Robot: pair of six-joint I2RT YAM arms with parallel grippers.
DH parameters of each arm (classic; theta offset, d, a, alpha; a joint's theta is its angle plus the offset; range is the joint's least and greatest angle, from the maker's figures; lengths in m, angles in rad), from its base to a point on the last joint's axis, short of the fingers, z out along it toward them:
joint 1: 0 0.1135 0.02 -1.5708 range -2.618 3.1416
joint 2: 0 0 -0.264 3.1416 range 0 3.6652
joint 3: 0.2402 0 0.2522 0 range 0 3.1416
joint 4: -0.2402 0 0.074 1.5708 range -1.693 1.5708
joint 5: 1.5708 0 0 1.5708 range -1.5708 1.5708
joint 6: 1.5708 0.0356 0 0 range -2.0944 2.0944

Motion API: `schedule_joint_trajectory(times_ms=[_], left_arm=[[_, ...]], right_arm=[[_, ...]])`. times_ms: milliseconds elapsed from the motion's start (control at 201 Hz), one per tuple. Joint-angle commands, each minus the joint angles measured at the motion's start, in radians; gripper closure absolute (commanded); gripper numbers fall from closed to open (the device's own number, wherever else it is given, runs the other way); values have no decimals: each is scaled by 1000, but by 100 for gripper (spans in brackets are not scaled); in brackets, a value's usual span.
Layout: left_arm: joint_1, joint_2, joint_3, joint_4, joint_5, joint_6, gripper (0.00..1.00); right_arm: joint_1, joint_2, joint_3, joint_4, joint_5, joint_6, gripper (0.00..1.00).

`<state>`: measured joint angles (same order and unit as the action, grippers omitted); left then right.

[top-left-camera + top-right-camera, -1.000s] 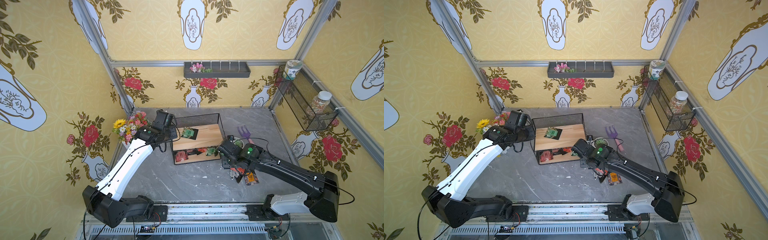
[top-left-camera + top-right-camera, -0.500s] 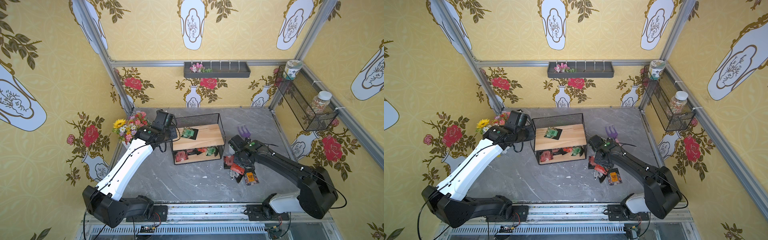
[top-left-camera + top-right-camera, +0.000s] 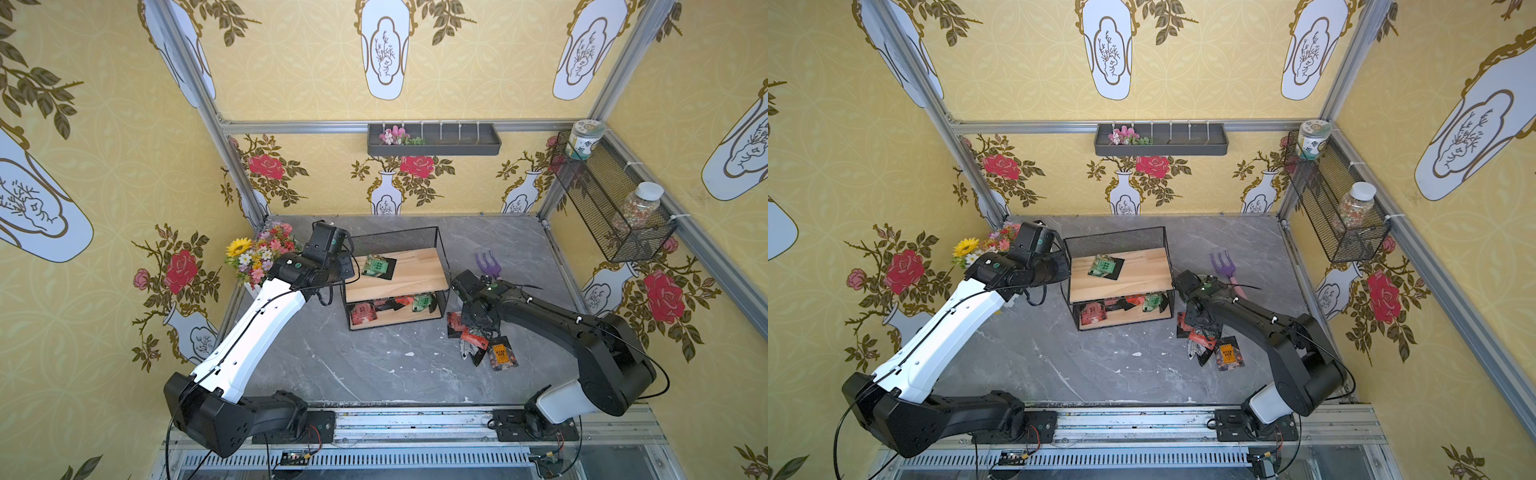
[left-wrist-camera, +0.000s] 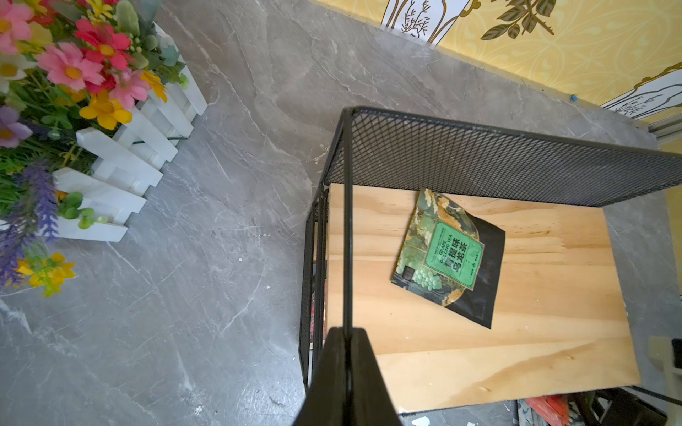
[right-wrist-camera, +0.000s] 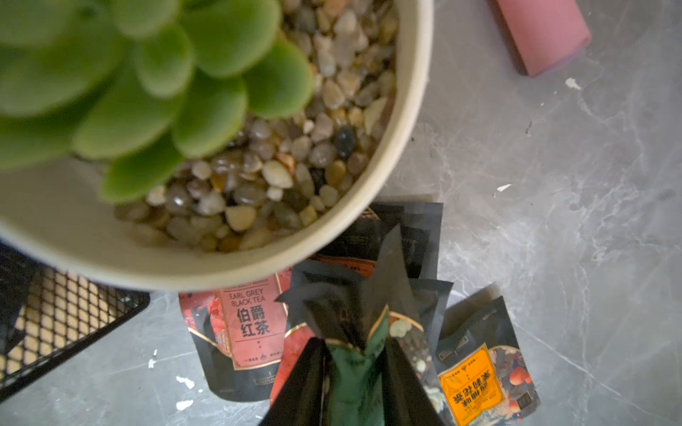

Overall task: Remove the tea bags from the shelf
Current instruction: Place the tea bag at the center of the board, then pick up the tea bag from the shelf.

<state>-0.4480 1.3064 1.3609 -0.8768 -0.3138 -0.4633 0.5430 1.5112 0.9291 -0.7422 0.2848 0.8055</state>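
Observation:
The shelf (image 3: 415, 276) (image 3: 1142, 276) stands mid-table, a black mesh frame with two wooden boards. One green tea bag (image 3: 376, 266) (image 4: 448, 258) lies on the top board. Several red, black and green tea bags (image 3: 362, 312) lie on the lower board. My left gripper (image 4: 347, 332) is shut on the shelf's thin frame rod at its left end. To the right of the shelf a pile of tea bags (image 3: 473, 338) lies on the table, among them a red one (image 5: 251, 324) and an orange one (image 5: 476, 383). Just above the pile, my right gripper (image 5: 354, 343) pinches a crumpled green tea bag (image 5: 354, 376).
A cream pot with a succulent and pebbles (image 5: 406, 129) sits close behind the pile. A purple garden fork (image 3: 488, 266) lies beside it. Flowers in a white fence planter (image 3: 262, 253) stand by the left arm. On the walls hang a mesh basket with jars (image 3: 602, 208) and a grey tray (image 3: 434, 141).
The right arm has pulled away from the shelf's lower tier and swung right, carrying the green tea bag over the pile. The left arm has stayed still.

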Motion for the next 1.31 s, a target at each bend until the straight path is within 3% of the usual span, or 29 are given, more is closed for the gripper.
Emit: schedule_joint_trajectory(times_ms=[0,448,702,901,1110,1304], left_arm=[[1,-5,-2,54,-1,-4,100],[0,-2,2,56,-1,-7,100],[2,0,3,58,-2,-2,100],[1,0,3,59,-4,0,100],[1,-4,-3,61,-6,-2,100],[0,-5,-3,59,-7,1,100]], right_arm=[[0,-10,-3,1,4,-6,60],[28,-143,107,-156,94,31,52],[189,-174,313,-284,273,29,51],[334,-124,457,-244,350,-58,45],[372,70,656,-127,149,-245,24],[372,297,906,-158,27,-297,7]])
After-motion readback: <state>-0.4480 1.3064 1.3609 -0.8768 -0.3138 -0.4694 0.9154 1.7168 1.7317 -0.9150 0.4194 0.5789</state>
